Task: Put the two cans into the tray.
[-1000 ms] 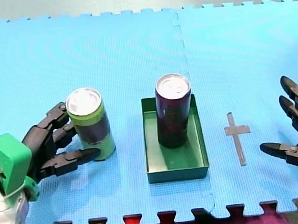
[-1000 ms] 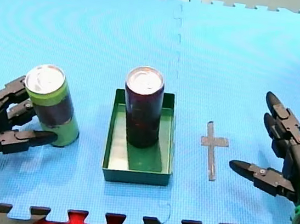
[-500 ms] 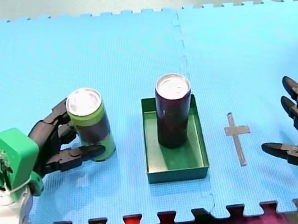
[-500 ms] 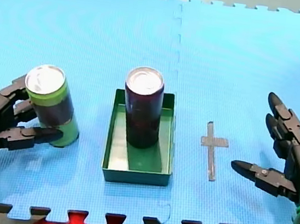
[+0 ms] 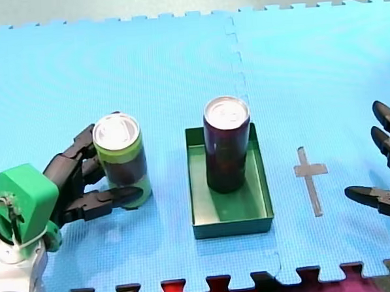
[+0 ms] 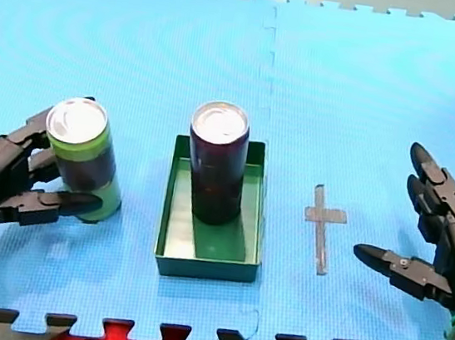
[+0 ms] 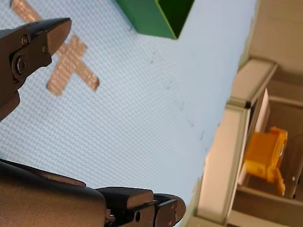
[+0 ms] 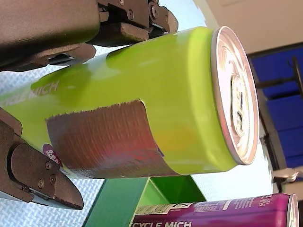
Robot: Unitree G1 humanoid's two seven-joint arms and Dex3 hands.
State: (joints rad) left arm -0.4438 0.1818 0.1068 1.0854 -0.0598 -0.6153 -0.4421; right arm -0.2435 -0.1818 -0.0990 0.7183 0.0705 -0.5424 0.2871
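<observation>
Robot lab test bench, likely: blue interlocking foam mat as worktop, tape cross marker, beige shelving holding orange part.

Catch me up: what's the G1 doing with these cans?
The left hand is open around the green can, which is upright just left of the tray; it hasn't left the mat. The purple can already stands upright in the tray. The right hand holds nothing, out at the mat's right side past the tape cross. So one can is in and one is not yet in hand.
</observation>
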